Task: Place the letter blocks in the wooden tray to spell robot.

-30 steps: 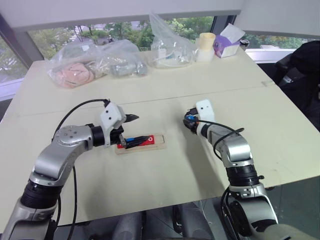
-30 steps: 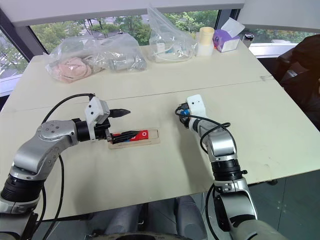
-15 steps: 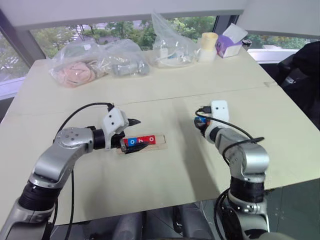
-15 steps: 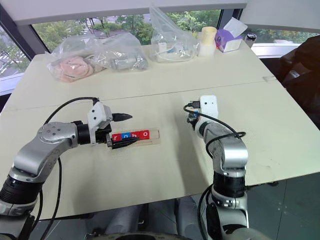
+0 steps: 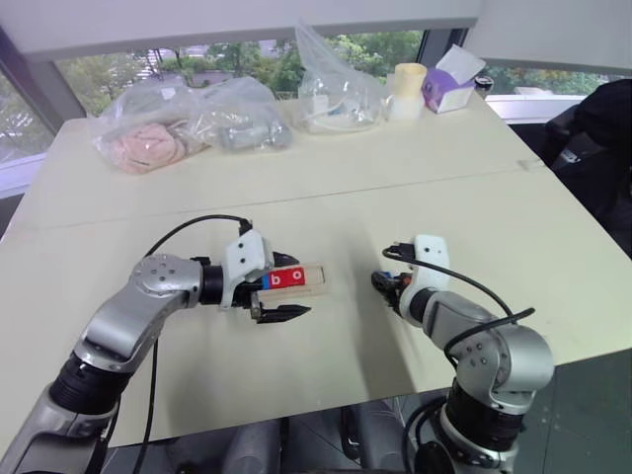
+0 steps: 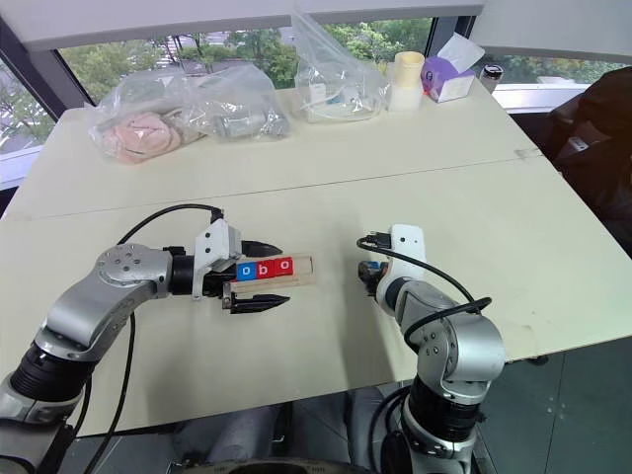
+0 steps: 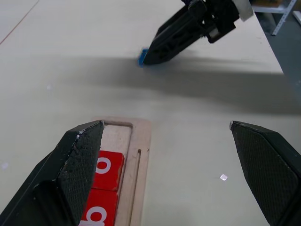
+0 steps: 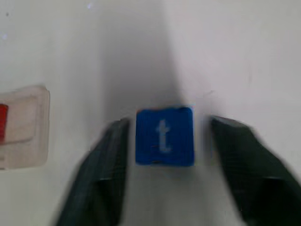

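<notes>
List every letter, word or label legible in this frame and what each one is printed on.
"t": white, on the blue block lying on the table between the right gripper fingers.
"o": on the blue block in the wooden tray.
"b": on the red block beside it.
"o": on the red block next along.
Purple tissue box: print too small to read.

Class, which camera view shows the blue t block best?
The right wrist view: the t block lies face up between the right gripper's open fingers, its white letter readable. In the left wrist view it is a blue sliver at that gripper's tips. In the eye views the gripper covers most of it.
</notes>
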